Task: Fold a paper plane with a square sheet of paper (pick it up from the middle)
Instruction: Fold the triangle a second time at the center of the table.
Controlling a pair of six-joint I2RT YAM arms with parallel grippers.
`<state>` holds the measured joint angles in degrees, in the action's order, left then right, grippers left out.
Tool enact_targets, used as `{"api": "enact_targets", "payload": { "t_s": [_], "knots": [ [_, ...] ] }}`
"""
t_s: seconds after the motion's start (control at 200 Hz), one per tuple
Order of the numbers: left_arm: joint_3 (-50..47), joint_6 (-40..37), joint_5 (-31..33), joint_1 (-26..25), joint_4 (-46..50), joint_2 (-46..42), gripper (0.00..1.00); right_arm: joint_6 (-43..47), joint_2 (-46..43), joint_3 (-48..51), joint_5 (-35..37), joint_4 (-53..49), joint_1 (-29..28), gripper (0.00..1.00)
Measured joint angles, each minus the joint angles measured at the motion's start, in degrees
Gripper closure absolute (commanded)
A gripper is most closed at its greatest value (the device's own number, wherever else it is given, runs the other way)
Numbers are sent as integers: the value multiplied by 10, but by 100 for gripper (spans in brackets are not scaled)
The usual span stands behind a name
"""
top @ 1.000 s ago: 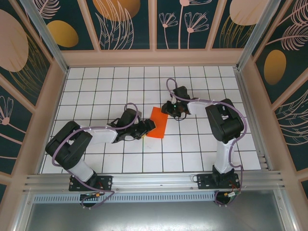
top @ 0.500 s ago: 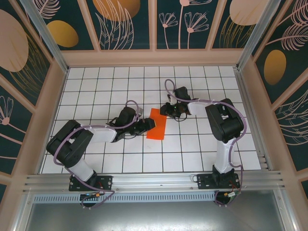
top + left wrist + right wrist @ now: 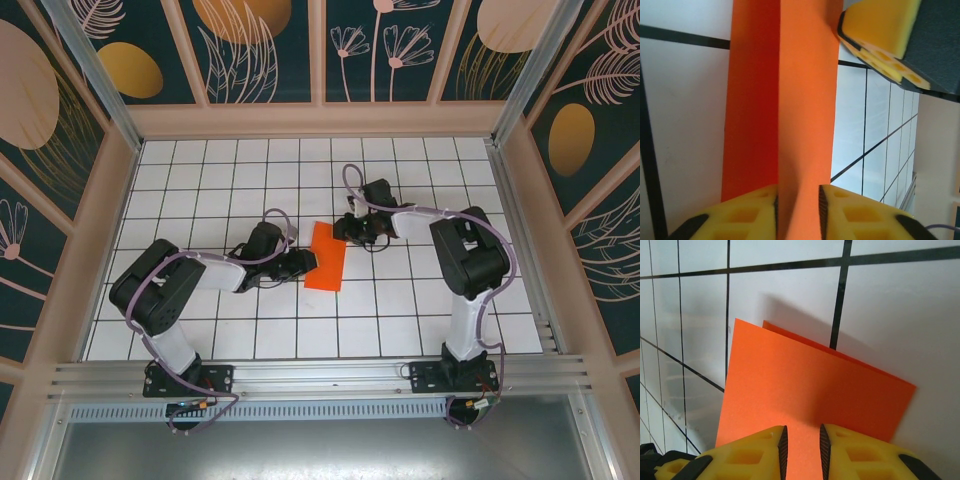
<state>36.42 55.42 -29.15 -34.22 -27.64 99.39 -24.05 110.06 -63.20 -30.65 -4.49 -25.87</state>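
Two part-open grippers stood at the sheet (image 3: pixel 805 100). We saw the left gripper (image 3: pixel 798 202) with its yellow pads (image 3: pixel 747 215) still apart around a raised orange strip that ran up between them. The right gripper (image 3: pixel 801 437) likewise had its pads (image 3: pixel 860 452) part open over the sheet. From above, the left gripper met the sheet at its left side and the right gripper met it at the far end. The sheet lay between them near the middle of the gridded table (image 3: pixel 400 300).

We judged the step in hand to be a lengthwise fold, not yet held by either gripper. To do it well, both pinches should be firm and travel together, so that the thin paper neither slackens nor tears. The free edge should come down square on the layer beneath before any pressure sets the crease. Pulling the ends apart would risk slipping or ripping.

The sheet was plain bright orange and already doubled into a narrow oblong. In the right wrist view a sliver of the lower layer showed just past the upper edge, so the layers were slightly out of register. In the left wrist view one strip looked darker and flat, the other lighter and lifted. We saw no pointed nose yet.
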Motion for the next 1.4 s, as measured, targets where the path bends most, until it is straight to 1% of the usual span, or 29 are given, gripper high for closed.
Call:
{"api": "enact_targets", "payload": {
  "t_s": [0.155,0.26,0.335,0.425,0.505,0.64,0.881,0.986,1.191,1.321,1.401],
  "knots": [
    [0,2,2,0,0,0,87,-7,-48,28,10,-5,0,73],
    [0,0,12,0,3,0,91,-18,-75,46,10,-5,0,73],
    [-2,-2,30,0,19,-10,94,-26,-88,58,10,-3,-2,73],
    [-9,-3,55,0,39,-37,98,-35,-94,67,10,0,-7,76],
    [-22,0,74,0,42,-65,100,-44,-94,72,9,5,-17,77],
    [-52,19,91,0,37,-92,100,-53,-94,76,6,15,-35,78],
    [-76,52,85,-3,0,-88,98,-66,-94,77,9,24,-48,80],
    [-72,62,76,-9,-24,-72,98,-68,-95,79,35,21,-48,78],
    [-47,70,71,-18,-31,-43,97,-77,-124,103,86,11,-48,78],
    [-42,74,71,-19,-35,-35,96,-80,-127,105,96,11,-48,80],
    [-42,75,71,-20,-35,-30,94,-80,-127,106,96,13,-48,84]
  ]
}}
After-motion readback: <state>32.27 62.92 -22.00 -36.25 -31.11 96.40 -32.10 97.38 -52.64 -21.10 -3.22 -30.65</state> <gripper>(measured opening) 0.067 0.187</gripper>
